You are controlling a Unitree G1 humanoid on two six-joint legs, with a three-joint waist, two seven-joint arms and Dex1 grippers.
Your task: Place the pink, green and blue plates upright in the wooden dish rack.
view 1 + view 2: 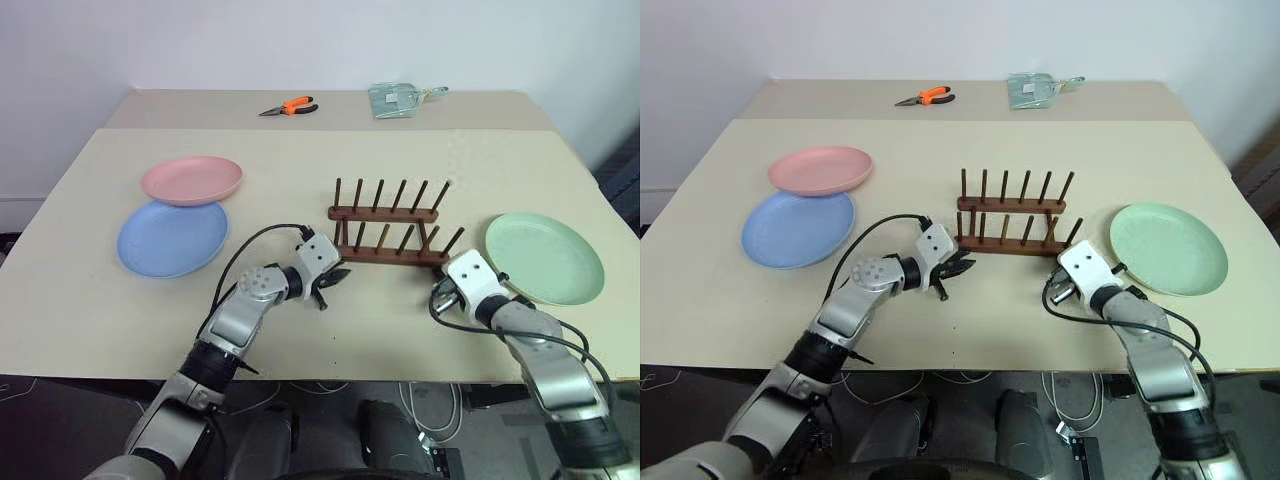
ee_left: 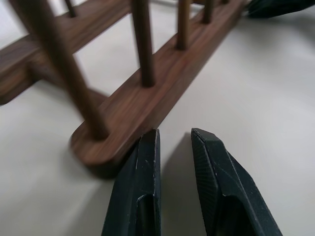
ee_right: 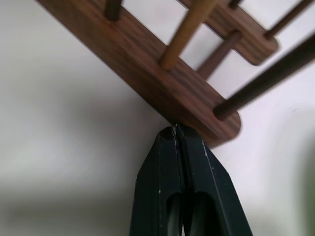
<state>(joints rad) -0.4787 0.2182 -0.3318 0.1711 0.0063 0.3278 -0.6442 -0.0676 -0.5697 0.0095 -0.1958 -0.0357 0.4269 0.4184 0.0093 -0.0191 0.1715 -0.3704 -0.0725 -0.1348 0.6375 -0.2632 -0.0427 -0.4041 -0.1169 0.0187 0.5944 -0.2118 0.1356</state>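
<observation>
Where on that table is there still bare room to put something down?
Free: the wide table strip between the wooden dish rack and the pliers. Crowded: left by the pink plate and blue plate, right by the green plate.

No text, label, brand, number or sign can be read anywhere in these views. The packet at the far edge of the surface may carry print, but it is too small to make out.
</observation>
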